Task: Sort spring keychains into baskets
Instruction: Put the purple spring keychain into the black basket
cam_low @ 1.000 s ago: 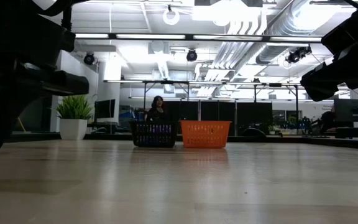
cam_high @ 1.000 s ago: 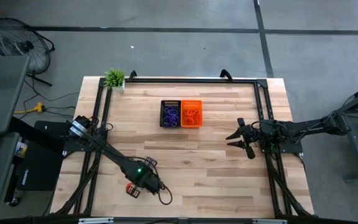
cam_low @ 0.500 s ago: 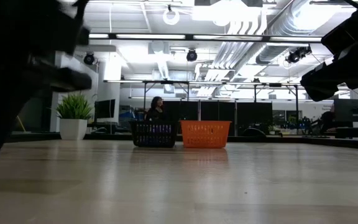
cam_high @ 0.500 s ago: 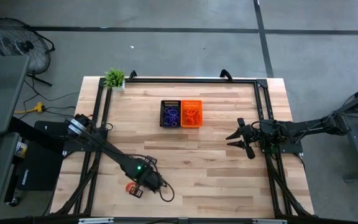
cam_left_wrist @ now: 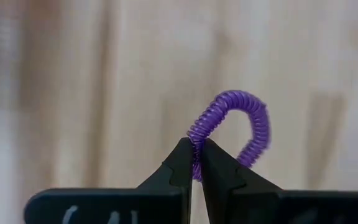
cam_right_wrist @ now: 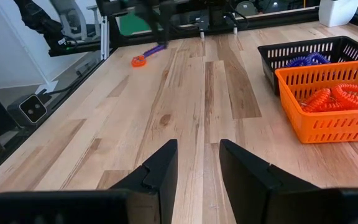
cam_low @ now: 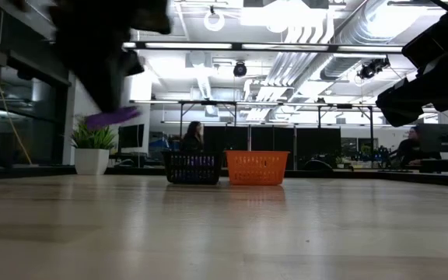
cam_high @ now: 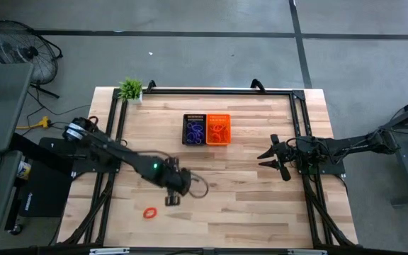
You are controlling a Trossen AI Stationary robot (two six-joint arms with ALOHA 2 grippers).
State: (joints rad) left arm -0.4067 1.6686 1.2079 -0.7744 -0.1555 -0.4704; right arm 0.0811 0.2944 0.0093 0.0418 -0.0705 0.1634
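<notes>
My left gripper (cam_high: 171, 199) hangs above the near-left part of the table, shut on a purple spring keychain (cam_left_wrist: 236, 119), which also shows in the low view (cam_low: 112, 117). One orange-red keychain (cam_high: 149, 212) lies flat on the table just near-left of it. The black basket (cam_high: 194, 129) and the orange basket (cam_high: 218, 129) stand side by side at the far middle, purple keychains (cam_right_wrist: 306, 60) in the black one, orange-red ones (cam_right_wrist: 337, 98) in the orange one. My right gripper (cam_high: 269, 157) waits open above the right side. My left gripper pinches the purple keychain between its two fingertips (cam_left_wrist: 182, 157), on one side of the coiled loop (cam_left_wrist: 196, 142). The loop (cam_left_wrist: 253, 115) arches out beyond the fingertips, lifted clear of the table.
A small green potted plant (cam_high: 130, 89) stands at the far-left corner. A black frame (cam_high: 211, 91) runs along the far edge and both sides. Bare wood lies between my left gripper and the baskets. A person (cam_low: 195, 134) sits in the room beyond.
My left gripper has risen from the table near its near-left edge and swung a little toward the far edge and the baskets, now shut. The purple keychain went up with it, from table level to well clear. The orange-red keychain stayed where it lay.
</notes>
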